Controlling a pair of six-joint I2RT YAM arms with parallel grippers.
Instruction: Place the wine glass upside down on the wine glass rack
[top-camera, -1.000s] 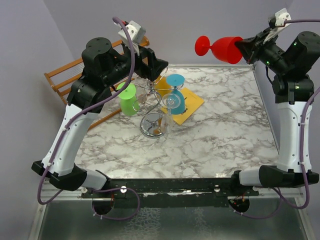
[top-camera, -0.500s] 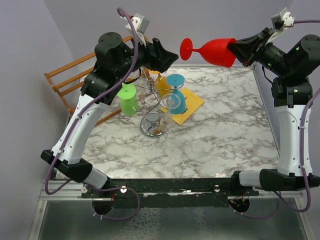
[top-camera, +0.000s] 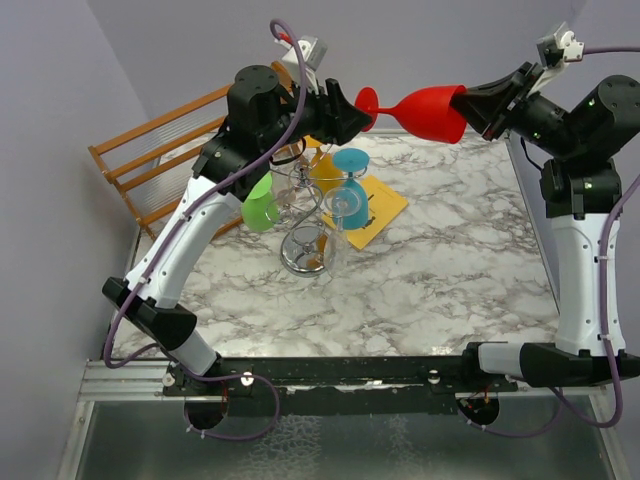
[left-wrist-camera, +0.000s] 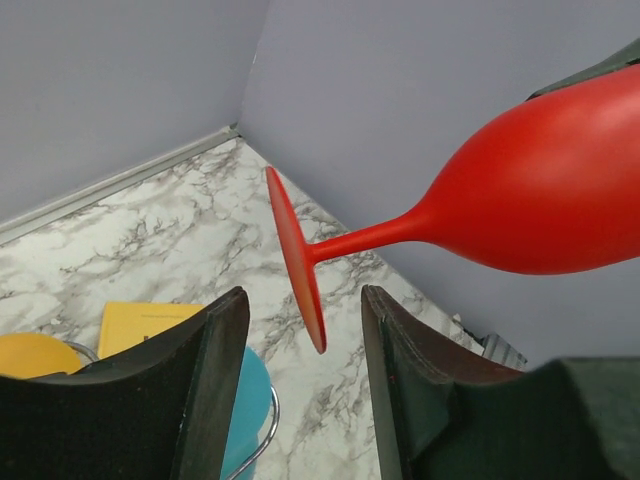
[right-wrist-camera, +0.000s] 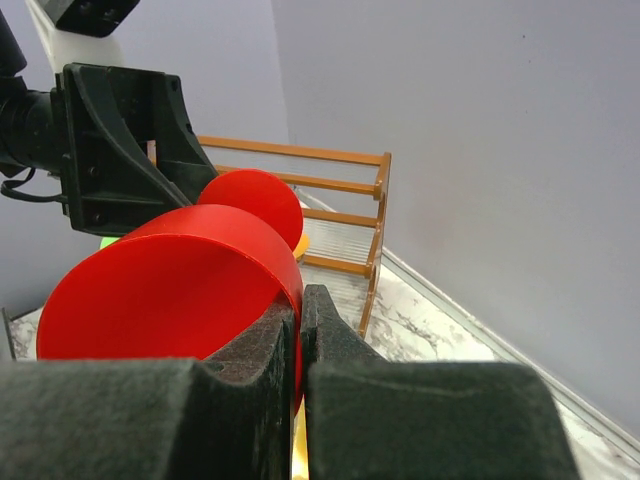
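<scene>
The red wine glass (top-camera: 430, 110) hangs on its side high above the table, foot pointing left. My right gripper (top-camera: 470, 104) is shut on the rim of its bowl (right-wrist-camera: 170, 290), one finger inside and one outside. My left gripper (top-camera: 352, 112) is raised to meet it. In the left wrist view its jaws stand apart on either side of the round foot (left-wrist-camera: 295, 260), which sits edge-on between them and touches neither finger. The wine glass rack (top-camera: 305, 228), chrome wire on a shiny round base, stands on the marble below and carries a green (top-camera: 258, 205), a teal (top-camera: 350, 165) and a clear glass (top-camera: 345, 208).
A slatted wooden shelf rack (top-camera: 150, 150) leans at the back left, also seen in the right wrist view (right-wrist-camera: 345, 200). A yellow card (top-camera: 385, 205) lies under the chrome rack's right side. A yellow glass (top-camera: 325, 172) hangs on the rack. Walls close in behind and to the right.
My left arm has lowered and swung right, up to the glass's foot, and its jaws have narrowed. The right arm has carried the glass leftward and levelled it.
</scene>
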